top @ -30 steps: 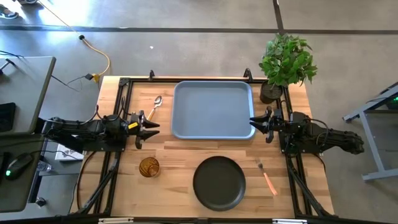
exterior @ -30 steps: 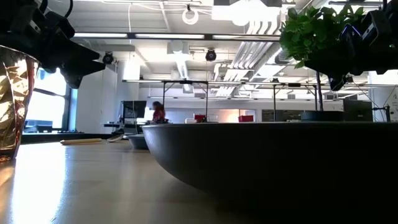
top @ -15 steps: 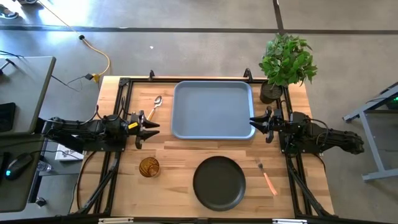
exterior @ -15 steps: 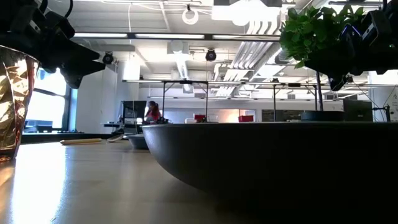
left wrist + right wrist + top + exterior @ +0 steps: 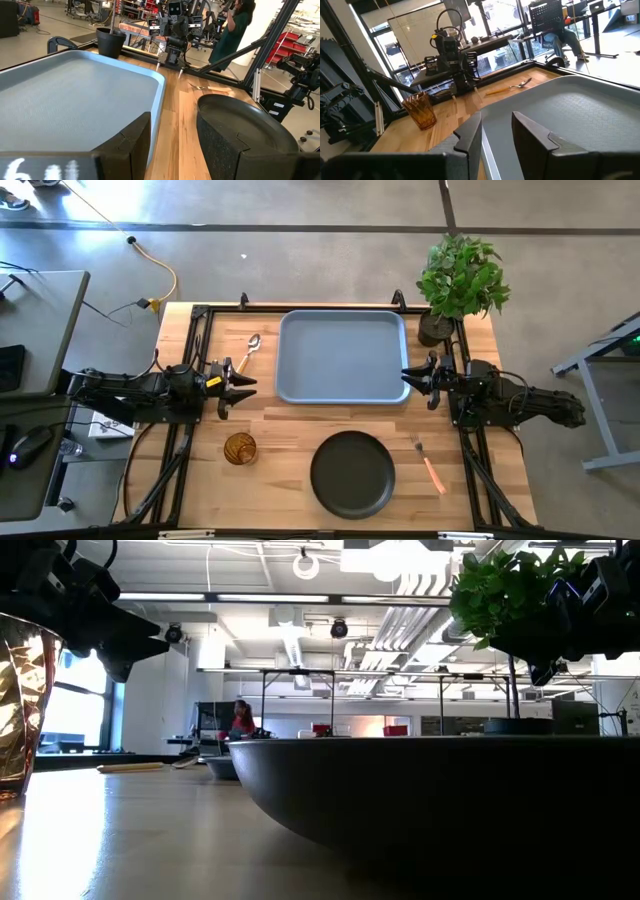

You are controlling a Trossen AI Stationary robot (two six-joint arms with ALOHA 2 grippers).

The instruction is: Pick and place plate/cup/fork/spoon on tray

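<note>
The light blue-grey tray (image 5: pixel 343 357) lies at the table's far middle. The dark plate (image 5: pixel 352 473) sits near the front edge. The amber cup (image 5: pixel 239 448) stands upright at the front left. The silver spoon (image 5: pixel 249 348) lies left of the tray. The orange-handled fork (image 5: pixel 429 463) lies right of the plate. My left gripper (image 5: pixel 243 385) is open and empty, left of the tray's near left corner. My right gripper (image 5: pixel 408 376) is open and empty at the tray's near right corner.
A potted plant (image 5: pixel 458 280) stands at the table's far right corner. Bare wood lies between the tray and the plate. A person (image 5: pixel 240 720) shows far off in the room behind the table.
</note>
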